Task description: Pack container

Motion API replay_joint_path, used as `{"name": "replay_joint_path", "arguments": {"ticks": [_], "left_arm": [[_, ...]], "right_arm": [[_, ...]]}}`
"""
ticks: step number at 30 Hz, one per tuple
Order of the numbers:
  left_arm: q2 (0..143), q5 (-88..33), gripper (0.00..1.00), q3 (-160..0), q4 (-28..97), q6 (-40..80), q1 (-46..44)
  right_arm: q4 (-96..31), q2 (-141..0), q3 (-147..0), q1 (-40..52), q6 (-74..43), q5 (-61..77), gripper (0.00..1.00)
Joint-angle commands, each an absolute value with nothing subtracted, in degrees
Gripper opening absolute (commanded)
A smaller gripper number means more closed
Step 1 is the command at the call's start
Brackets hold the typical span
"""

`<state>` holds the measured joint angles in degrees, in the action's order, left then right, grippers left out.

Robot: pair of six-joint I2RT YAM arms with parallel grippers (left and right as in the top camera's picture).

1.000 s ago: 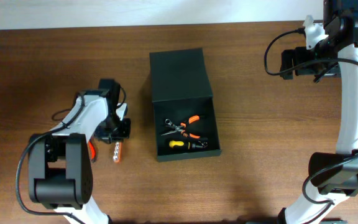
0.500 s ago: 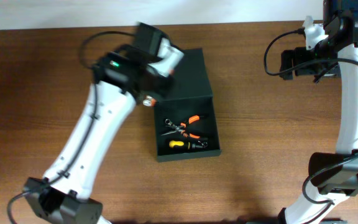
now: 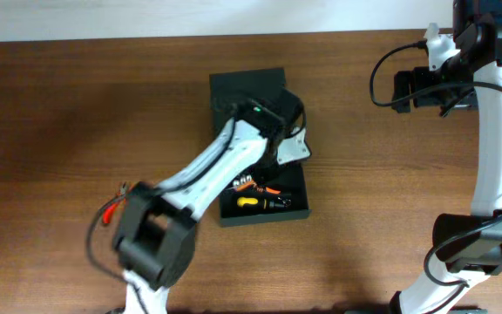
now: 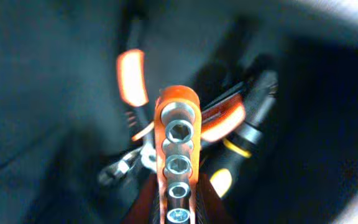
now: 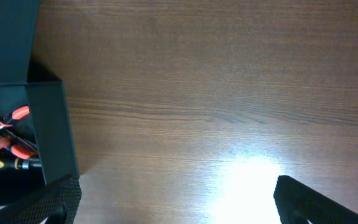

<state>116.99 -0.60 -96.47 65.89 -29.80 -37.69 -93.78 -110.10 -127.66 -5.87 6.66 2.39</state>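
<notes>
The container (image 3: 292, 206) is a dark green-black box at the table's middle, its flap lid (image 3: 242, 92) open toward the back. Orange-handled pliers (image 3: 253, 185) and a yellow-and-black screwdriver (image 3: 260, 203) lie inside. My left gripper (image 3: 274, 160) hangs over the box's open compartment. In the left wrist view it (image 4: 178, 210) is shut on an orange socket rail (image 4: 179, 134) with several steel sockets, held above the pliers (image 4: 131, 78) and the screwdriver (image 4: 241, 143). My right gripper (image 3: 414, 87) is at the far right, open and empty (image 5: 176, 202) over bare wood.
A red-handled tool (image 3: 111, 210) lies on the table at the left, beside the left arm's base. The right wrist view shows the box's right wall (image 5: 50, 127) at its left edge. The right arm's cable loops at the back right.
My left arm has swung from the table's left side, over the lid, to above the box's compartment, carrying the socket rail. The right arm has not moved.
</notes>
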Motion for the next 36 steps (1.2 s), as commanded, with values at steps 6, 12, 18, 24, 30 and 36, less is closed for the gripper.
{"name": "replay_joint_path", "arguments": {"ticks": [6,12,18,24,30,36], "left_arm": [[121.62,0.36,0.46,-96.86,67.33,-30.65,-37.23],[120.42,6.15,0.55,-111.04,81.41,-22.87,-36.6],[112.38,11.25,0.69,-123.0,88.73,-15.79,-32.25],[103.04,13.34,0.79,-123.0,90.83,-6.22,-19.86],[100.07,14.2,0.92,-122.85,95.59,0.51,-6.09],[99.77,14.22,0.98,-118.72,96.53,4.62,-0.93]], "right_arm": [[-94.06,-110.02,-127.61,-6.09,7.03,2.74,0.99],[-94.06,-110.02,-127.59,-6.09,7.03,2.74,0.99],[-94.08,-110.02,-127.59,-6.09,7.03,2.74,0.99],[-94.06,-110.02,-127.59,-6.09,7.03,2.74,0.99],[-94.0,-110.02,-127.59,-6.09,7.03,2.74,0.99],[-93.8,-110.02,-127.59,-6.09,7.05,2.72,0.99]]}}
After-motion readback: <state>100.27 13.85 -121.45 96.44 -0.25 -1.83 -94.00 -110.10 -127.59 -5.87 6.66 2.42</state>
